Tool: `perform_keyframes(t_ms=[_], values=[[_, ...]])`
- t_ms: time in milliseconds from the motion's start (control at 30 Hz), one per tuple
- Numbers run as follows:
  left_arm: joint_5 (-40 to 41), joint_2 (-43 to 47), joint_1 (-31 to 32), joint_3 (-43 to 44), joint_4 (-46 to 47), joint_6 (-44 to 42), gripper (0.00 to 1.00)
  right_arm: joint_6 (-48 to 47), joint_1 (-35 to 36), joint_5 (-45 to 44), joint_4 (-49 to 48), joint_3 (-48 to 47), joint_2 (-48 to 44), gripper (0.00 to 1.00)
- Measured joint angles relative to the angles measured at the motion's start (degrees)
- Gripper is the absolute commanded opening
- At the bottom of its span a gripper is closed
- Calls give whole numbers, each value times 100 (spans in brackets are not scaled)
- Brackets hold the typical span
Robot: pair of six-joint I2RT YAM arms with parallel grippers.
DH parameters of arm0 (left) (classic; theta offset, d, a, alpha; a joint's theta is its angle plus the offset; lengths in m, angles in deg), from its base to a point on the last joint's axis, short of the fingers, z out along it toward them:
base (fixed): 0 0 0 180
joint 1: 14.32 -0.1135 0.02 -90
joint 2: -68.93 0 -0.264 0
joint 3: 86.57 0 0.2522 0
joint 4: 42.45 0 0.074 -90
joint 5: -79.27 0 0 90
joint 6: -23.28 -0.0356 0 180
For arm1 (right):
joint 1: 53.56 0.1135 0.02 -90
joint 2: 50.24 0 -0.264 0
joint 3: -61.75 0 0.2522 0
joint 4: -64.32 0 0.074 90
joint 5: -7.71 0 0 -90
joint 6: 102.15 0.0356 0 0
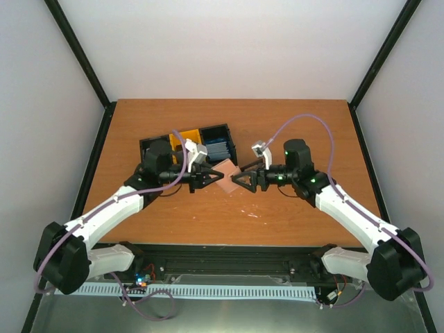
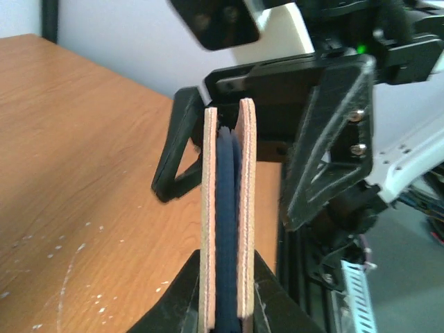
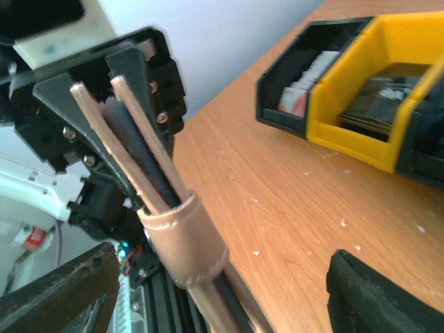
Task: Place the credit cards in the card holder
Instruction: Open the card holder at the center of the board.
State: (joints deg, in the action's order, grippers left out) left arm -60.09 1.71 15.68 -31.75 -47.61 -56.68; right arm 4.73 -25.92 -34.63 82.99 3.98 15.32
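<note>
Left gripper (image 1: 211, 177): card holder (image 1: 227, 171) pointing rightward

The card holder (image 1: 227, 173) hangs above the middle of the table (image 1: 291, 132), between the two arms. The left gripper (image 1: 211, 178) is on its left (clamped on that end), and the right gripper (image 1: 238, 179) is just to its right. Dark lining shows between the holder's two flaps. Behind them, left of centre, a bin (image 1: 149, 144) holds cards (image 1: 216, 148) in its compartments.
</note>
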Motion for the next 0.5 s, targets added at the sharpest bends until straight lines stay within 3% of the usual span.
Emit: perform_keyframes(t_ms=[167,267,300,467,500], values=[[-673,76,-227,282,-380,22,22,-503,372,459,339,-570,378,35],[-785,188,-310,282,-398,168,38,-509,538,710,319,-616,409,12],[-776,232,-323,282,-396,214,44,-476,560,756,284,-597,407,9],[-409,680,-361,72,-39,782,95,166,590,857,-319,-308,341,5],[-319,857,-369,-72,142,938,99,313,599,844,-463,-260,321,5]])
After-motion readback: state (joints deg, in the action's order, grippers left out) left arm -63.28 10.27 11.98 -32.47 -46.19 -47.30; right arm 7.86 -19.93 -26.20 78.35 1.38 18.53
